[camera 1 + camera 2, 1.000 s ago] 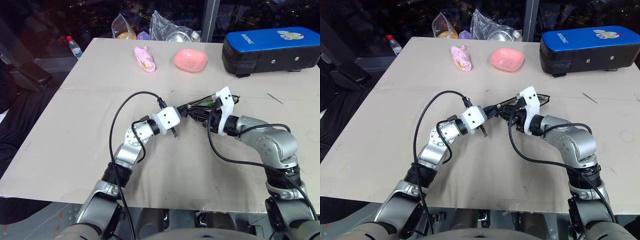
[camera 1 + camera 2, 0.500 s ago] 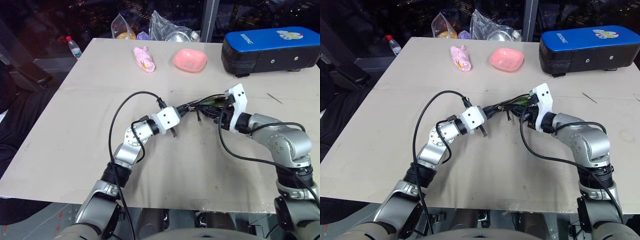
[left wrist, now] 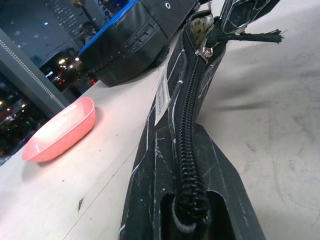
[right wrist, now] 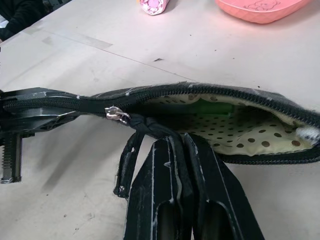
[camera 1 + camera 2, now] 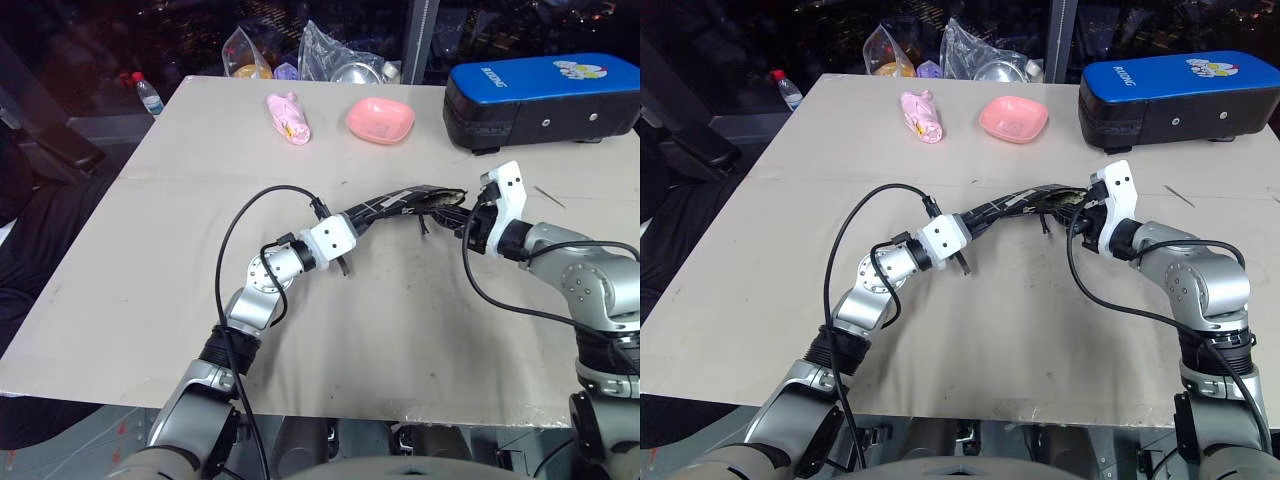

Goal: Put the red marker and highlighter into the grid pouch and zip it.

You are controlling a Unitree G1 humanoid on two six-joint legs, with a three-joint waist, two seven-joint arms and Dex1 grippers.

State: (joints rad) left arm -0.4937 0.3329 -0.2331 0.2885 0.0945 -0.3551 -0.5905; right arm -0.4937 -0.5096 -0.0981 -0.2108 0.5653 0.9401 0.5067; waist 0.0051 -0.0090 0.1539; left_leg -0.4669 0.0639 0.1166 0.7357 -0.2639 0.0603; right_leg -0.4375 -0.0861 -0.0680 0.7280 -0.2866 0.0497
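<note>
Since a second ago our right gripper [image 4: 175, 170] has travelled to the right along the grid pouch [image 5: 400, 206], drawing the zipper pull [image 4: 116, 114] with it, while our left gripper [image 3: 192, 210] has kept its place at the pouch's other end. Our right fingers are pressed together on the black zipper tab [image 4: 150, 131], whose frayed tail hangs loose beside them. Our left fingers are clamped on the closed end of the pouch, with the zipper teeth running out between them. We hold the pouch stretched between the two grippers, lifted just above the table [image 5: 120, 260], long edge up.

From the left gripper to the slider the zipper is closed; past the slider the mouth gapes and shows a pale dotted lining. Inside that opening we see the green of the highlighter [image 4: 216, 107]. We cannot make out the red marker. A small white label [image 3: 162, 98] sits on the pouch's side.

Farther out on the table, a pink dish [image 5: 381, 120] and a pink wrapped item [image 5: 290, 118] lie well apart from the pouch near the far edge. A big blue-and-black case [image 5: 545, 98] sits at the far right corner. Clear plastic bags [image 5: 335, 58] and a small bottle [image 5: 149, 95] are at the far edge.
</note>
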